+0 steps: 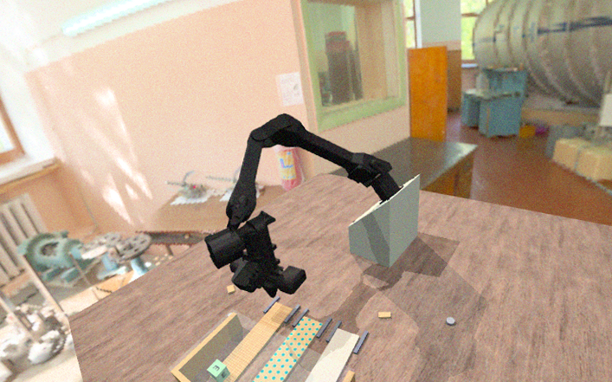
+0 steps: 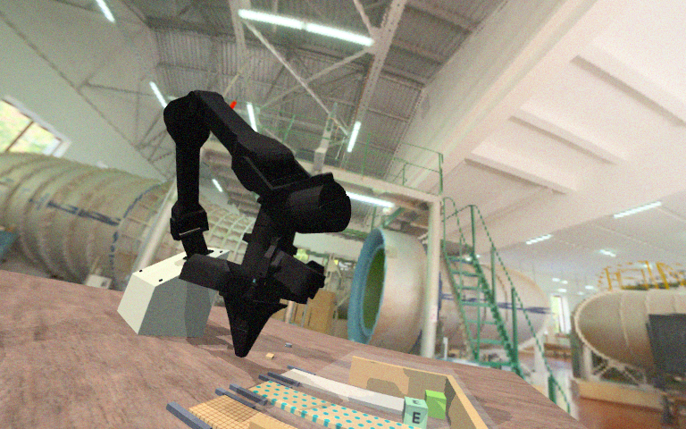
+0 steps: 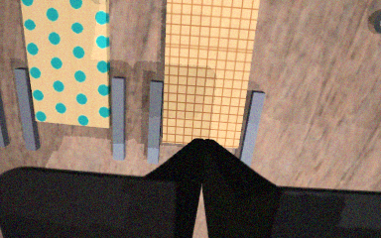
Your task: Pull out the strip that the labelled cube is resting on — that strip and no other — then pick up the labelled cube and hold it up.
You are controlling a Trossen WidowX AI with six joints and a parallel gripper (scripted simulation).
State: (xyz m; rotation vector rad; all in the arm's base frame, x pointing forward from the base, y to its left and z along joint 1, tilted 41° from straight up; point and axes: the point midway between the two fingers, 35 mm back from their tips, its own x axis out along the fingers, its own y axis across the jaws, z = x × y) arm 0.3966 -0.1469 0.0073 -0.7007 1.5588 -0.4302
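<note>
My gripper (image 1: 273, 294) (image 2: 241, 354) (image 3: 202, 148) is shut and empty. Its fingertips point down above the near end of the orange grid strip (image 1: 259, 341) (image 2: 227, 412) (image 3: 208, 30). A pale green cube (image 1: 218, 370) marked E is at the far end of that strip; its contact with the strip is hard to see. The teal-dotted strip (image 1: 283, 359) (image 2: 303, 399) (image 3: 64, 50) lies beside it, then the white strip (image 1: 329, 364) (image 2: 344, 389). The exterior view shows another E cube (image 2: 414, 412) near the far ends of the dotted and white strips.
Wooden walls (image 1: 223, 339) (image 2: 389, 369) and a see-through cover surround the strips' far parts. Blue-grey bars (image 1: 271, 305) (image 2: 187, 416) (image 3: 253, 126) flank the near ends. A plain green cube (image 2: 435, 404) stands inside. Tan blocks (image 1: 384, 315) and a grey disc (image 1: 450, 321) lie outside.
</note>
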